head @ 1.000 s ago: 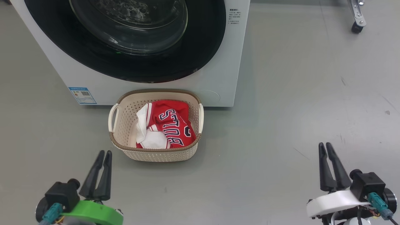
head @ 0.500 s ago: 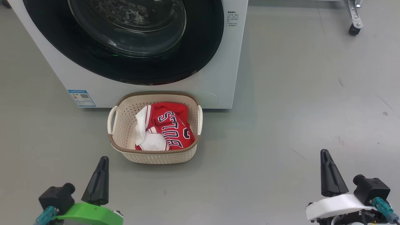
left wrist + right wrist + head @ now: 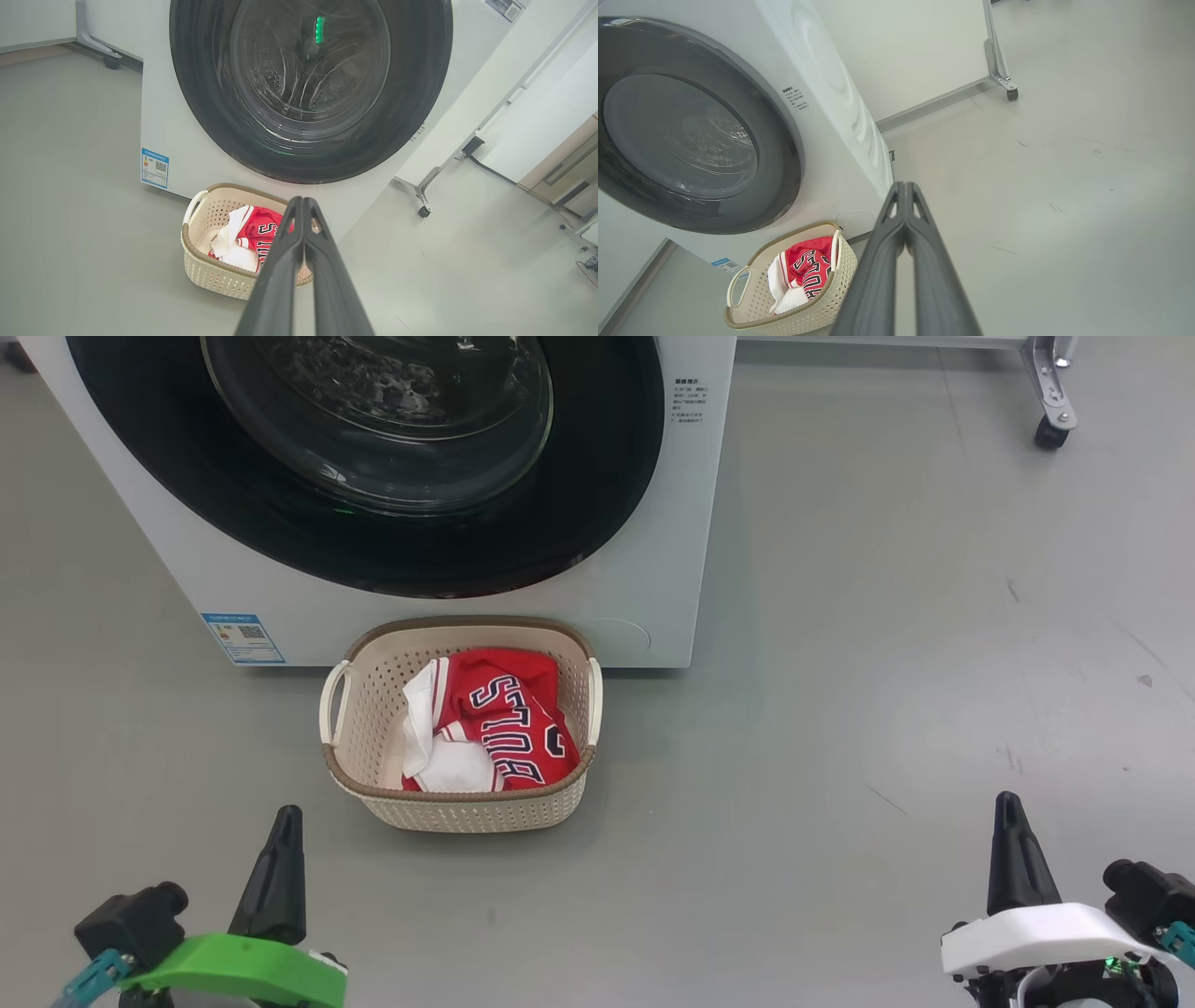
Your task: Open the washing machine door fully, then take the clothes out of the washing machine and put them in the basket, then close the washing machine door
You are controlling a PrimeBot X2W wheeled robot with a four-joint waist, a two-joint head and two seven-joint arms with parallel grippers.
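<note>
Jaws pressed together on our left gripper point(image 3: 286, 819) and right gripper point(image 3: 1006, 805), gripping nothing; the clothes point(image 3: 509, 723) lie in the basket point(image 3: 467, 810).
We see the left gripper at the near left of the floor point(image 3: 840, 709), close to the basket's near left corner, and the right gripper well apart at the near right, both with fingers pointing toward the washer point(image 3: 653, 569). The basket stands on the floor just beside the foot of the washer's front, under the door point(image 3: 597, 476), whose black rim lies flat against the white front. The clothes are red cloth with dark white-edged lettering, bunched against white cloth on the left side, all below the basket's brown rim. A blue label point(image 3: 243, 637) sits at the washer's lower left corner, and a castor point(image 3: 1049, 432) stands at the floor's far right.
</note>
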